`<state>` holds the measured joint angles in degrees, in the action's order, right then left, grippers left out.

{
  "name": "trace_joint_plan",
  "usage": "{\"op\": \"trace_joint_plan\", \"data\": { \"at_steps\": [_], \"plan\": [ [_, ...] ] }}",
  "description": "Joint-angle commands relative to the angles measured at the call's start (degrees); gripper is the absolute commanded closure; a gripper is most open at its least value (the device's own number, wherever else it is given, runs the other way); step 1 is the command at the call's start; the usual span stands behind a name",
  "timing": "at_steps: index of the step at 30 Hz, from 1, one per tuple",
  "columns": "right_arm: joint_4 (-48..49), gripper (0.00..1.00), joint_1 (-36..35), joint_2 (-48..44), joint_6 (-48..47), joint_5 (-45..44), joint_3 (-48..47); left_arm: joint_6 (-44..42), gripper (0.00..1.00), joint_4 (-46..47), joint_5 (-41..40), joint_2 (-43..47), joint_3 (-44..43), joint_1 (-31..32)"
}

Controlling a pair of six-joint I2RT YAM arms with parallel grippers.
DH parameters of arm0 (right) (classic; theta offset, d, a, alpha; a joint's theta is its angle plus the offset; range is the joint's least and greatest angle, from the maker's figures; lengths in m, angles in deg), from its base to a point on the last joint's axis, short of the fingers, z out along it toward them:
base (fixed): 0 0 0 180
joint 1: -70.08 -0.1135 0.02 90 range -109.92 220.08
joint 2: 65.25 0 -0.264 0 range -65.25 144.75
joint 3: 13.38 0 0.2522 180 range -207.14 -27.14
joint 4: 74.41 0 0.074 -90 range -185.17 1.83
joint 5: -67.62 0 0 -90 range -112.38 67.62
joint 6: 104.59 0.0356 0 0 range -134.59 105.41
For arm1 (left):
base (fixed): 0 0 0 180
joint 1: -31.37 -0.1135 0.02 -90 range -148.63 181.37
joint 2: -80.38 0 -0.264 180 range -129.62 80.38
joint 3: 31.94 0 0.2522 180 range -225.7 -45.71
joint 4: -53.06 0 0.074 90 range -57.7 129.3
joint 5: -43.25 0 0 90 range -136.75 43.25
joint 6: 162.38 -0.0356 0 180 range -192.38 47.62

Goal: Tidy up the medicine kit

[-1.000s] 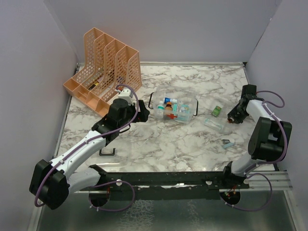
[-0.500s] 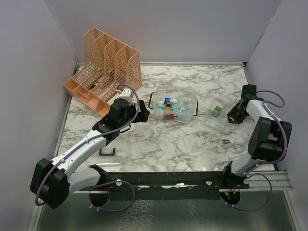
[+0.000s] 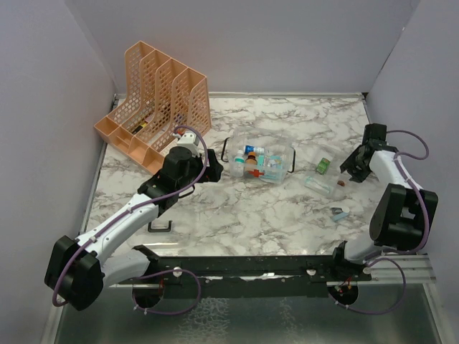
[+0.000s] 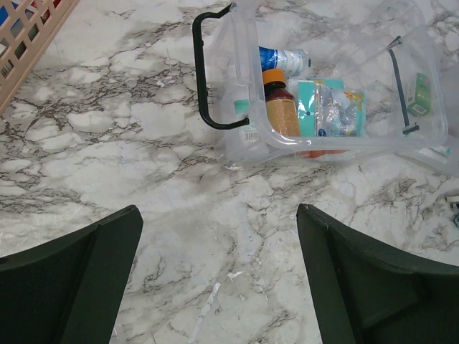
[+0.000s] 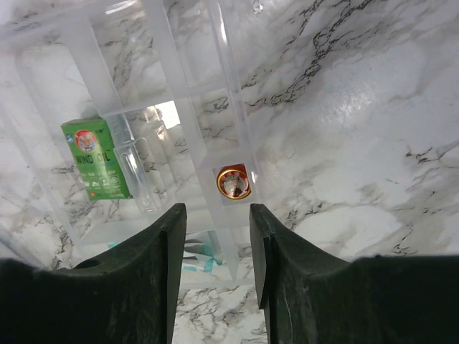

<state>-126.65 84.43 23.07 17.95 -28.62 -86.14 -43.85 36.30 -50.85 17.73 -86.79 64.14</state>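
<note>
The medicine kit (image 3: 262, 161) is a clear box with a black handle (image 4: 208, 79). Inside it are a brown bottle with an orange cap (image 4: 278, 104) and some packets. My left gripper (image 3: 213, 169) hovers open just left of it, with only bare marble between the jaws (image 4: 219, 287). On the right lies a clear divided tray (image 5: 179, 107) holding a green box (image 5: 95, 159) and a small round red tin (image 5: 234, 181). My right gripper (image 5: 217, 251) stands just above and behind the tin, open and holding nothing. The tin (image 3: 340, 183) lies apart from the fingers.
An orange mesh file rack (image 3: 154, 100) stands at the back left. A small black loop (image 3: 159, 227) lies near the left arm. A small clear-and-teal item (image 3: 341, 212) rests near the right arm's base. Walls close in on the left, right and back.
My right gripper has opened and risen a little, leaving the red tin on the clear tray. The left arm has not moved.
</note>
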Motion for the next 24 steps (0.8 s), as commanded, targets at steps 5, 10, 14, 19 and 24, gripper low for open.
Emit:
{"op": "trace_joint_plan", "data": {
  "at_steps": [5,10,14,19,24],
  "plan": [
    [5.5,0.58,-0.4,-6.3,-4.9,6.5,0.7,-0.4,0.07,1.2,-0.2,-0.2,-0.9,0.4],
    [6.9,0.55,-3.8,-5.1,-6.8,9.0,0.9,-0.4,0.07,1.2,0.1,-0.4,-1.1,0.4],
    [6.1,0.55,-6.2,-2.2,-7.4,7.5,0.2,-0.3,0.07,1.2,0.1,-0.4,-1.1,0.4],
    [5.1,0.55,-7.5,1.4,-8.3,6.4,-0.9,-0.3,0.07,1.1,0.1,-0.1,-0.9,0.4],
    [3.3,0.63,-9.4,5.6,-8.8,4.2,-2.7,-0.3,0.07,1.2,0.0,-0.1,-0.9,0.4]
  ]
}}
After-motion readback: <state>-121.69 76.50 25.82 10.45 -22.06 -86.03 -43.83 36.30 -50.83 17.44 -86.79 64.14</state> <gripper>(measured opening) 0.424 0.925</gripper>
